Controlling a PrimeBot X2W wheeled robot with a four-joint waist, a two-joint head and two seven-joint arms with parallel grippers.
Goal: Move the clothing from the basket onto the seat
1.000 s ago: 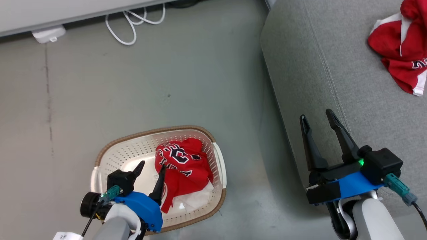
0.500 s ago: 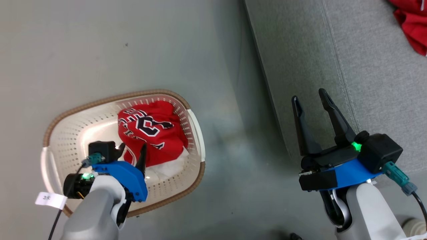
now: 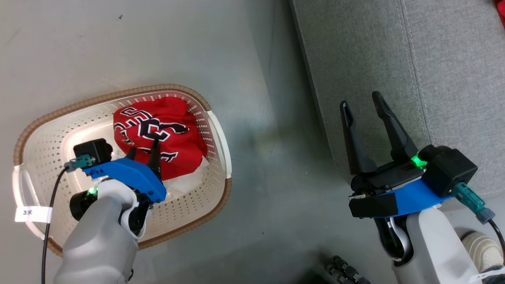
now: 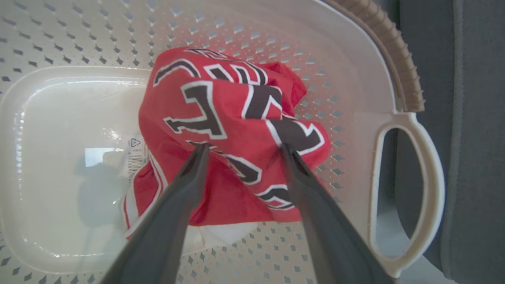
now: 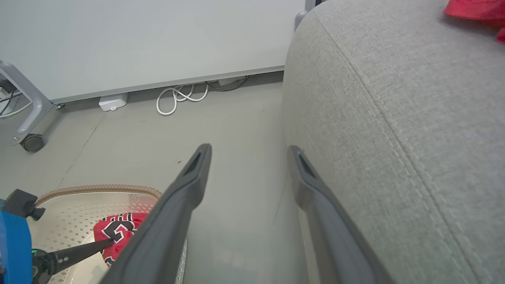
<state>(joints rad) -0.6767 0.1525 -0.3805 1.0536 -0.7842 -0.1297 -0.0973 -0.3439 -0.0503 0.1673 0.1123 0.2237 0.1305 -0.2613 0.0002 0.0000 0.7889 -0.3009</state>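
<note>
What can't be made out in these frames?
1. Second garment on the seat: cut off by the right wrist view's top edge.
2. Basket label: print too small, partly under the red garment, left wrist view.
3. Left gripper: tips' contact with fabric unclear.

The white cable tag reads "3米"; lettering on the clothing is folded, unreadable

Grey floor is carrying the basket, with the seat standing near it; a white cable is lying looped farther off.
</note>
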